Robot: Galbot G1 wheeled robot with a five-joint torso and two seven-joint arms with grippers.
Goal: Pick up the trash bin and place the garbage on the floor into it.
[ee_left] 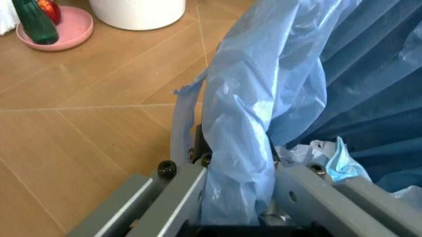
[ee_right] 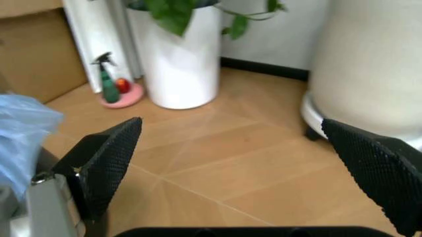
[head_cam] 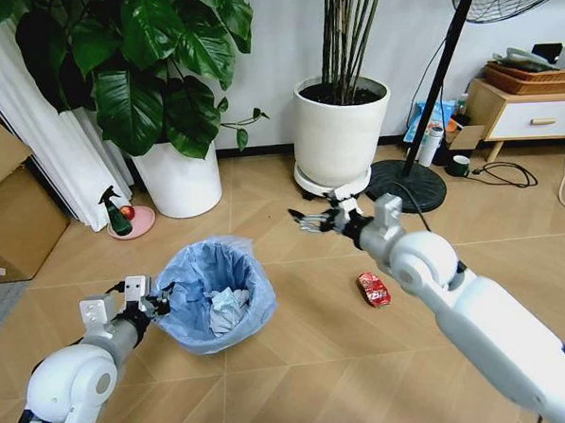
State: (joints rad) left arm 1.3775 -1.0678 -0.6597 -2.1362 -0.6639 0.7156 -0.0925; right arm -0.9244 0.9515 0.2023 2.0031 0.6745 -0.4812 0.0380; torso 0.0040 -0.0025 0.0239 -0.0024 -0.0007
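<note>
In your head view, the left tool [head_cam: 162, 295] clamps the rim of the trash bin [head_cam: 218, 293] on the floor [head_cam: 309, 352]; the right tool [head_cam: 309, 221] hovers spread wide, and a crushed red can [head_cam: 373, 289] lies near. Your left wrist view shows the bag [ee_left: 257, 123] pinched between both fingers [ee_left: 178, 192]. Your right wrist view shows 2 pads [ee_right: 108, 158] apart.

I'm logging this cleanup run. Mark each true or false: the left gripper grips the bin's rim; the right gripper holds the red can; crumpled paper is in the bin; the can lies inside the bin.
1. The left gripper grips the trash bin at its rim: true.
2. The right gripper holds the red can: false; its jaws are open and empty.
3. Crumpled paper is in the bin: true.
4. The can lies inside the bin: false; it is on the floor.
</note>
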